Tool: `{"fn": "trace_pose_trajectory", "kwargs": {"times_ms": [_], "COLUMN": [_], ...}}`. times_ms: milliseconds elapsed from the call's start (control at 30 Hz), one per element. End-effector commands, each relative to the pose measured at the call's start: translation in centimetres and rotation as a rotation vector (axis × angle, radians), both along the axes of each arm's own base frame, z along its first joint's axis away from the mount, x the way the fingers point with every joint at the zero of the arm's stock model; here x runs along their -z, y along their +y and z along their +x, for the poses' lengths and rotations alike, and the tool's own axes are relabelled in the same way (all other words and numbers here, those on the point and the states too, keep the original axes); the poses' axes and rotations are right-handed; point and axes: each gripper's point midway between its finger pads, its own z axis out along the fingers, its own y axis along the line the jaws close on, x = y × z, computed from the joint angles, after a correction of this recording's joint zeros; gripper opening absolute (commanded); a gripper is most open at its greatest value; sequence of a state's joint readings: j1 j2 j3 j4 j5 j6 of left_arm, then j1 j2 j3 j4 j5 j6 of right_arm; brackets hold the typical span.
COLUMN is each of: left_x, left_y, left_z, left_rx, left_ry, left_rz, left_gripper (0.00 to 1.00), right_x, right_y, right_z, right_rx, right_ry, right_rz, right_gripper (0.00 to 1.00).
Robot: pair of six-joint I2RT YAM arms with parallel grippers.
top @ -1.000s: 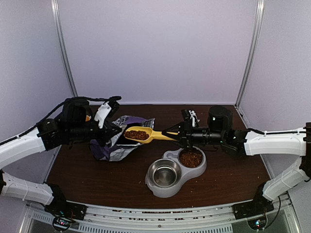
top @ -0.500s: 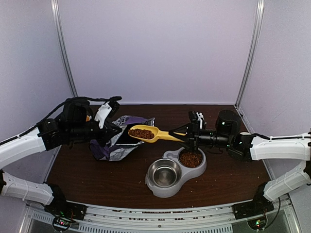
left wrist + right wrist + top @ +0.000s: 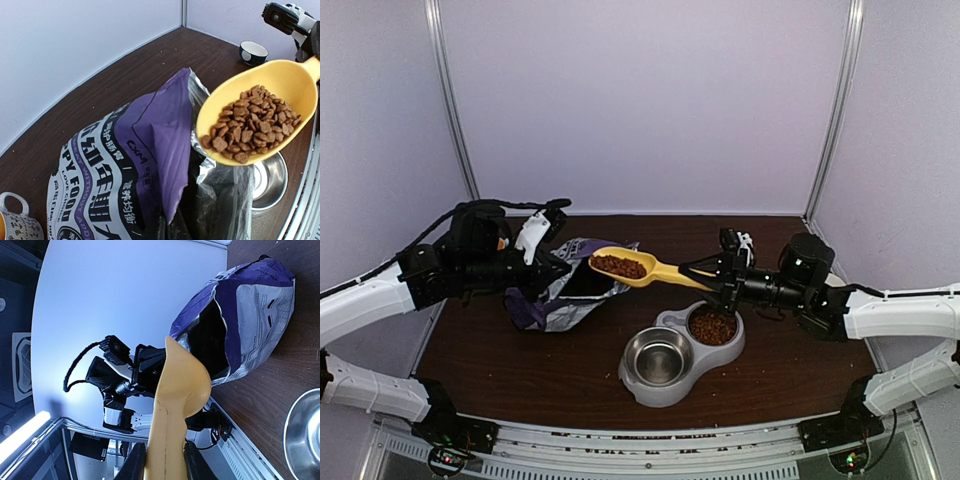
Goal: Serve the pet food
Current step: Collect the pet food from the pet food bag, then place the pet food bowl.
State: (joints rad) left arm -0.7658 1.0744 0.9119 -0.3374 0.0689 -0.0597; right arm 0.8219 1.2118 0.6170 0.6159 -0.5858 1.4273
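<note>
A heap of reddish-brown pet food [image 3: 618, 265] [image 3: 252, 122] fills the yellow scoop [image 3: 650, 270] [image 3: 260, 90] [image 3: 175, 400]. The scoop hangs level in the air, just right of the bag's mouth. My right gripper [image 3: 720, 280] [image 3: 164, 462] is shut on the scoop's handle. The purple-and-white bag [image 3: 565, 300] [image 3: 130, 165] [image 3: 250, 325] stands open on the table. My left gripper [image 3: 552, 268] [image 3: 167, 227] is shut on the bag's top edge. More pet food [image 3: 712, 326] lies in the right cup of the grey double bowl [image 3: 670, 385]. Its steel left cup [image 3: 658, 358] holds nothing.
A patterned mug [image 3: 15, 220] stands behind the bag at the left. A small dark cup [image 3: 252, 50] sits near the right wall. The double bowl is in front of the scoop, towards the table's near edge.
My right arm has drawn the loaded scoop up and to the right, away from the bag's mouth. The left arm and the bag have not moved.
</note>
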Motion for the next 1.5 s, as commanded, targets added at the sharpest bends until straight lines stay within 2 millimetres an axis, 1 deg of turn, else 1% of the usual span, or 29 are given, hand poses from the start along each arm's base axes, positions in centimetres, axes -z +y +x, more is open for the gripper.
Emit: {"fn": "trace_pose_trajectory", "kwargs": {"times_ms": [0,67,167,433,667,1000,1133,1267,1400,1467], "left_x": [-1.2,-1.2,-1.3,-1.2,-1.1,-1.1,-1.0,-0.9,-0.8,-0.6], "left_y": [-0.4,-0.4,-0.4,-0.5,-0.5,-0.5,-0.5,-0.5,-0.6,-0.7], "left_z": [0.8,0.9,0.8,0.8,0.9,0.8,0.9,0.9,1.0,1.0], "left_rx": [-0.011,-0.013,-0.012,-0.01,-0.01,-0.007,-0.009,-0.01,-0.009,-0.008], "left_ry": [-0.035,-0.035,-0.035,-0.033,-0.031,-0.03,-0.029,-0.029,-0.024,-0.021], "left_rz": [-0.034,-0.034,-0.034,-0.035,-0.031,-0.031,-0.028,-0.027,-0.023,-0.022], "left_gripper": [0.0,0.0,0.0,0.0,0.0,0.0,0.0,0.0,0.0,0.0], "right_x": [-4.3,-5.2,-5.7,-5.8,-5.9,-5.9,-5.1,-4.3,-2.3,-1.7], "right_y": [-1.0,-1.2,-1.4,-1.7,-1.9,-3.0,-3.6,-5.1,-6.2,-7.0], "right_z": [0.1,0.1,0.2,0.1,0.4,0.7,0.6,0.2,-0.6,-1.1], "right_rx": [0.031,0.038,0.044,0.048,0.06,0.106,0.115,0.134,0.154,0.168], "right_ry": [-0.075,-0.083,-0.082,-0.077,-0.081,-0.088,-0.075,-0.055,-0.038,-0.03], "right_rz": [0.137,0.173,0.194,0.24,0.245,0.252,0.226,0.216,0.12,0.103], "right_gripper": [0.0,0.0,0.0,0.0,0.0,0.0,0.0,0.0,0.0,0.0]}}
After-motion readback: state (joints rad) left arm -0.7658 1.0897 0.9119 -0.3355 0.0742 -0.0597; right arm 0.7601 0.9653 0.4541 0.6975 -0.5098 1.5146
